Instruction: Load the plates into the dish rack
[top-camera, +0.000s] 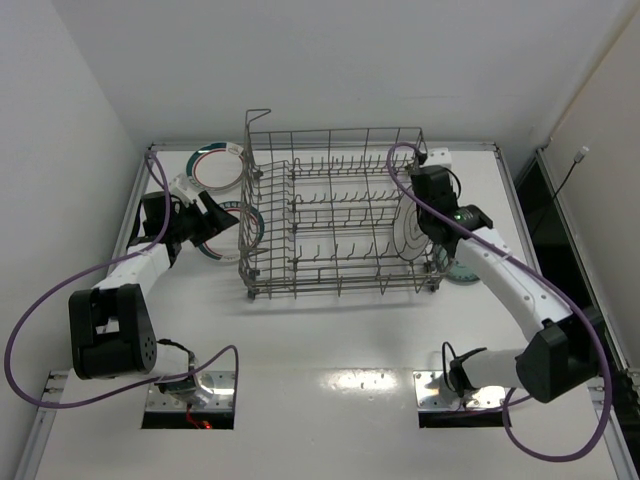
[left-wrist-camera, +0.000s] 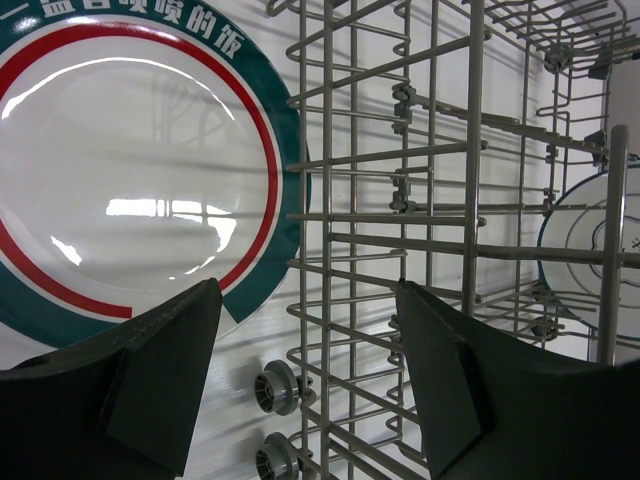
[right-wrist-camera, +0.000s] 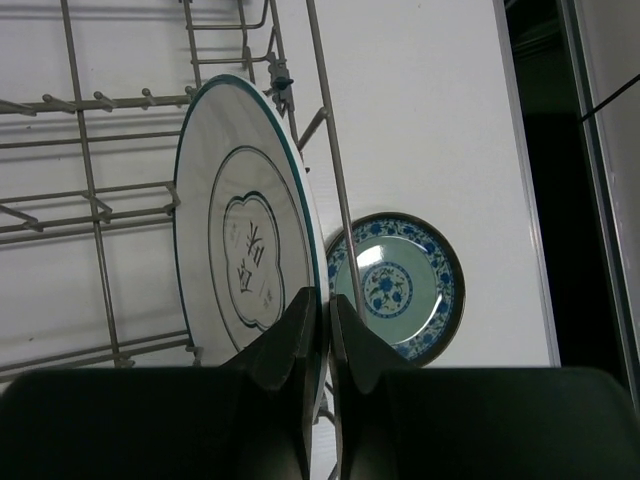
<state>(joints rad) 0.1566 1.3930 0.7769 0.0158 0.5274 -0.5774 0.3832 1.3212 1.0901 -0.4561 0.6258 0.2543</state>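
Observation:
The grey wire dish rack stands mid-table. My right gripper is shut on the rim of a white plate with a thin dark ring, which stands upright at the rack's right end. A small teal patterned plate lies flat on the table just outside the rack's right side. My left gripper is open with nothing between its fingers, low beside the rack's left wall. A white plate with green and red bands lies flat in front of it. A second banded plate lies at the back left.
The rack's small grey wheels sit between my left fingers and the rack's wall. Purple cables loop around both arms. White walls close in on the left and back. A dark gap runs past the table's right edge.

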